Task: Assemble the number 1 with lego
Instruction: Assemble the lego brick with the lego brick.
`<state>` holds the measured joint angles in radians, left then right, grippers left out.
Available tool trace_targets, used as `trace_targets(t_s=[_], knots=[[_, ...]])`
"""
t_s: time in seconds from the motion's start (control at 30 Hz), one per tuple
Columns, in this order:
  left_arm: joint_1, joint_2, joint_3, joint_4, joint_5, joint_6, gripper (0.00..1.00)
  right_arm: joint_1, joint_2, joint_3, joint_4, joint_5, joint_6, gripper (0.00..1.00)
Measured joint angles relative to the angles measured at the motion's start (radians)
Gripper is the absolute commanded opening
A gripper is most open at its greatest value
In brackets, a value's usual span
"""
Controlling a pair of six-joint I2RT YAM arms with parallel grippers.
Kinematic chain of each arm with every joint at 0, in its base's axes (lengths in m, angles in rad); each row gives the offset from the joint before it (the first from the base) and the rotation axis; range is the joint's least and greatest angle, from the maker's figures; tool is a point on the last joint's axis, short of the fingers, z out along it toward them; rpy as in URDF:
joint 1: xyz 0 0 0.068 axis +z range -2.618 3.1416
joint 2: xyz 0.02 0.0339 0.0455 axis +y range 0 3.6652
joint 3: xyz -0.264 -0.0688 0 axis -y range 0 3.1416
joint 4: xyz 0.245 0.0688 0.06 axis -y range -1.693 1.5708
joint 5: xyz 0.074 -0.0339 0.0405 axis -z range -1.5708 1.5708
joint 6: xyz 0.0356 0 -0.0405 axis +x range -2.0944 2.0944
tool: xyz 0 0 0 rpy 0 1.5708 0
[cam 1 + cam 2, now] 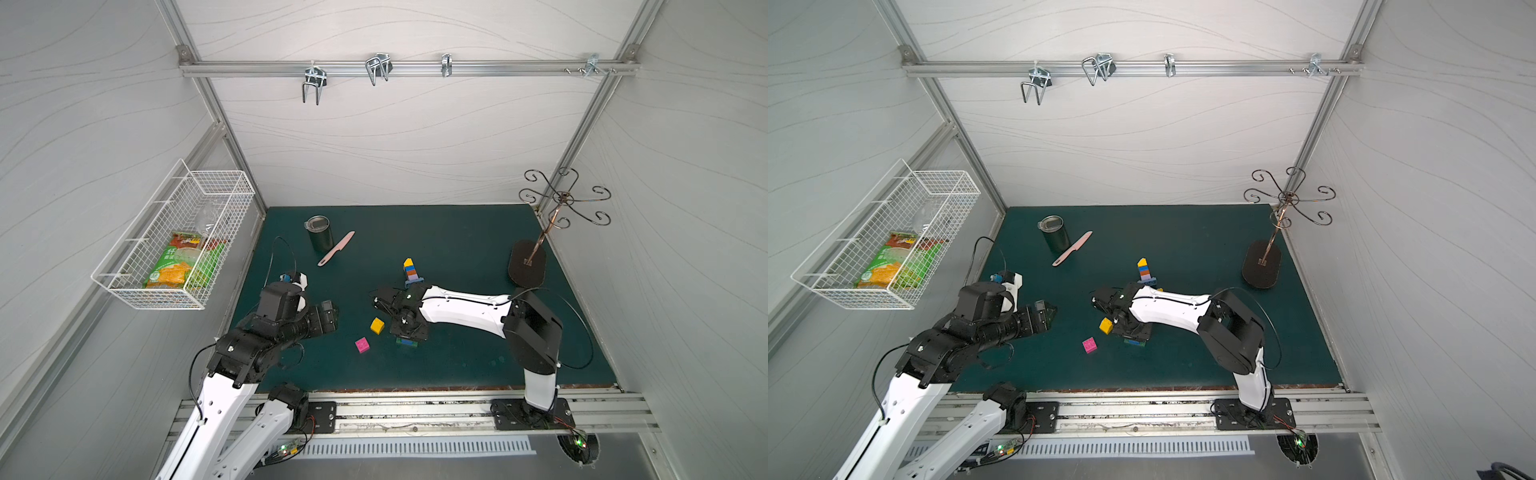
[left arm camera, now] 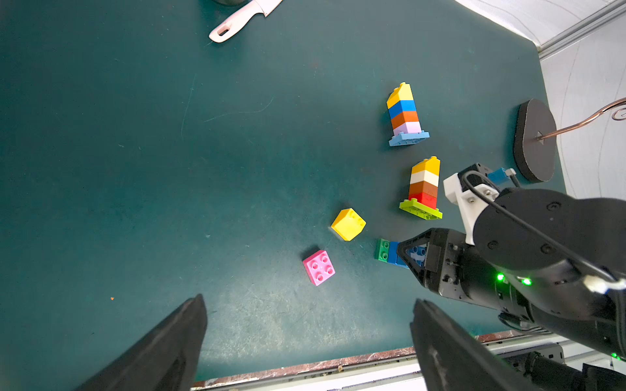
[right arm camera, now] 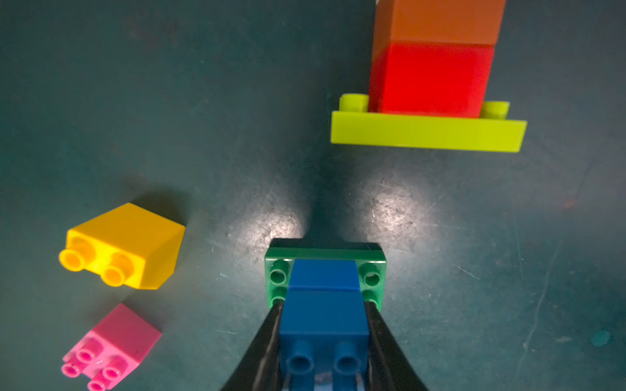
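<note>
On my screens: a yellow brick (image 2: 348, 224), a pink brick (image 2: 318, 267), a blue brick (image 3: 323, 315), a green brick (image 3: 277, 270), against the dark teal mat (image 2: 135, 169).

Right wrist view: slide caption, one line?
Right tool grips blue bricks on a green brick; lime-based tower ahead, loose yellow brick and pink brick nearby.

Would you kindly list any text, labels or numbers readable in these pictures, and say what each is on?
Snack packet in the wire basket: large white characters and smaller print, too blurred to read.
No other lettering is legible anywhere.
</note>
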<state>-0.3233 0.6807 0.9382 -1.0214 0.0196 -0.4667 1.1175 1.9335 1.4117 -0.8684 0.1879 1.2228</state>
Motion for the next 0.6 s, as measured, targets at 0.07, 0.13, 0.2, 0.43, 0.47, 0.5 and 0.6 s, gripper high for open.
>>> trace_targets(t_s=[0.07, 0.13, 0.2, 0.43, 0.47, 0.5, 0.6], knots=[[0.000, 0.001, 0.000, 0.000, 0.000, 0.000, 0.99, -0.001, 0.007, 0.004, -0.002, -0.006, -0.001, 0.00], [0.000, 0.001, 0.000, 0.000, 0.000, 0.000, 0.99, -0.001, 0.014, 0.011, -0.009, -0.011, -0.002, 0.00], [0.000, 0.002, 0.000, 0.000, 0.000, 0.000, 0.99, -0.002, 0.024, 0.023, -0.020, -0.014, -0.009, 0.00], [0.000, 0.009, 0.000, 0.000, 0.000, 0.000, 0.99, -0.008, 0.077, 0.097, -0.092, -0.043, -0.122, 0.00], [0.000, 0.010, 0.000, 0.000, 0.000, 0.000, 0.99, -0.011, 0.079, 0.100, -0.094, -0.049, -0.150, 0.00], [0.000, 0.011, 0.000, 0.000, 0.000, 0.000, 0.99, -0.013, 0.079, 0.100, -0.094, -0.052, -0.167, 0.00], [0.000, 0.018, 0.000, 0.000, 0.000, 0.000, 0.99, -0.016, 0.074, 0.095, -0.085, -0.058, -0.221, 0.00]])
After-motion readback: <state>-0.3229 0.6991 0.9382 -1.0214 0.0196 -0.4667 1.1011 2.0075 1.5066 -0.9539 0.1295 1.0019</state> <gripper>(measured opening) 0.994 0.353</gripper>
